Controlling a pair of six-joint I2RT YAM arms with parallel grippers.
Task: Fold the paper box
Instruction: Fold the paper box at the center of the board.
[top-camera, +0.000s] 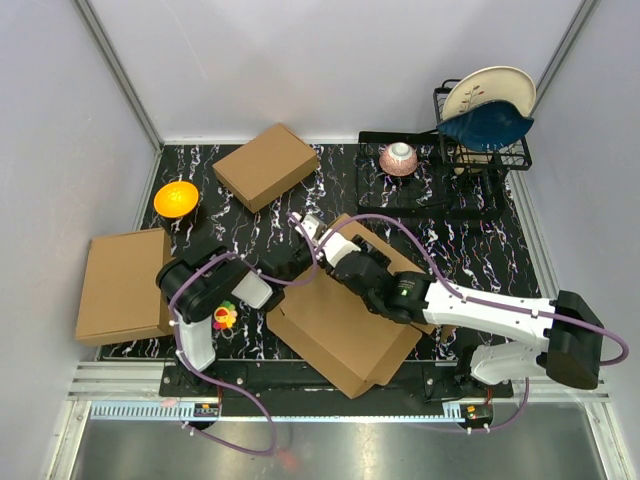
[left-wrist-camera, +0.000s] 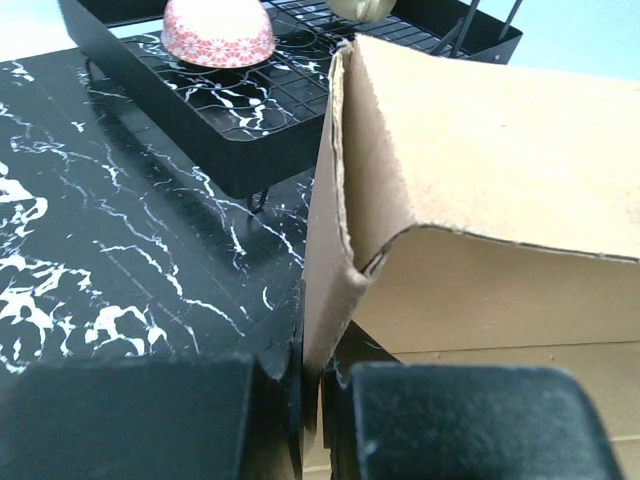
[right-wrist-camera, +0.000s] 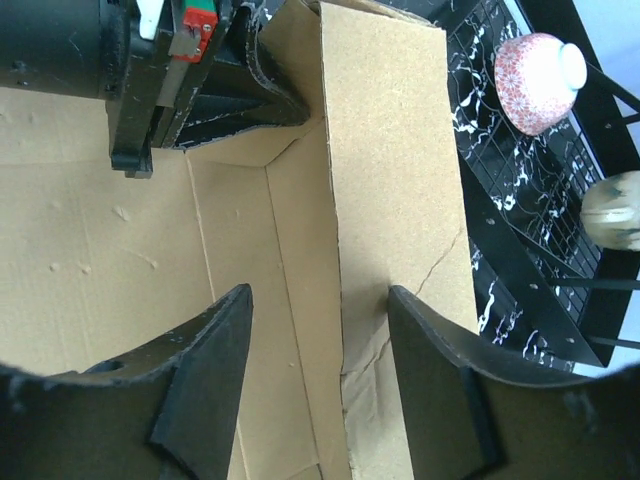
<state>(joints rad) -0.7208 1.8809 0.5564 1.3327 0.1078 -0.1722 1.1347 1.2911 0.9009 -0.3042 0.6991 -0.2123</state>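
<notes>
The paper box, a large brown corrugated sheet with raised flaps, lies in the middle of the table near the arm bases. My left gripper is shut on the thin edge of an upright side flap at the box's far corner. In the top view it sits at that corner. My right gripper stands open just beside it, with one finger on each side of a raised wall and the right-hand finger pressing it. The left gripper's black body shows in the right wrist view on the same wall.
A smaller brown box lies at the back left, and a flat cardboard slab at the left edge. An orange bowl sits nearby. A black tray holds a pink bowl, and a dish rack holds plates at the back right.
</notes>
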